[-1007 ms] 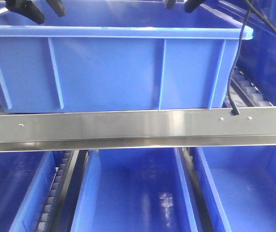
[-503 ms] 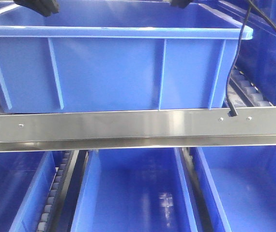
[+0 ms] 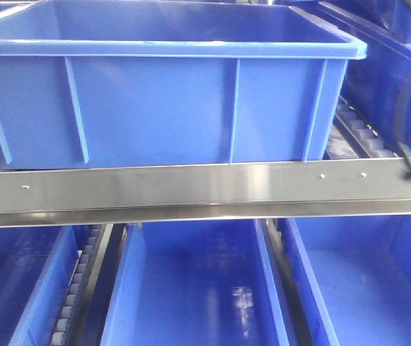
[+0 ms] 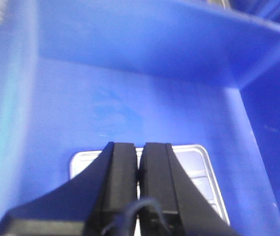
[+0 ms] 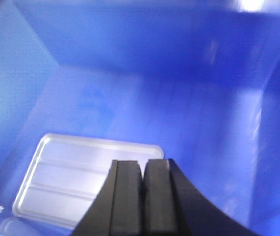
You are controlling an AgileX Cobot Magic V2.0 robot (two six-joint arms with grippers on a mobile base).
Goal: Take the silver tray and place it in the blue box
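On the floor of the big blue plastic box [image 5: 145,103] lies the flat silver metal tray [image 5: 81,184], and nothing is holding it. The left black gripper [image 4: 139,169] is above the tray with its two fingers pressed together and nothing between them. The right black gripper [image 5: 142,191] is the same, shut and empty, just past the tray's near right corner. I think the tray is where it should be, so the job now is to lift both arms straight up and out. They should go slowly and stay away from the blue walls, so the box does not get bumped. The tray is a long shape with round corners. It has a raised edge and two long bumps along its middle. It looks dull and pale, not shiny, and sits flat.
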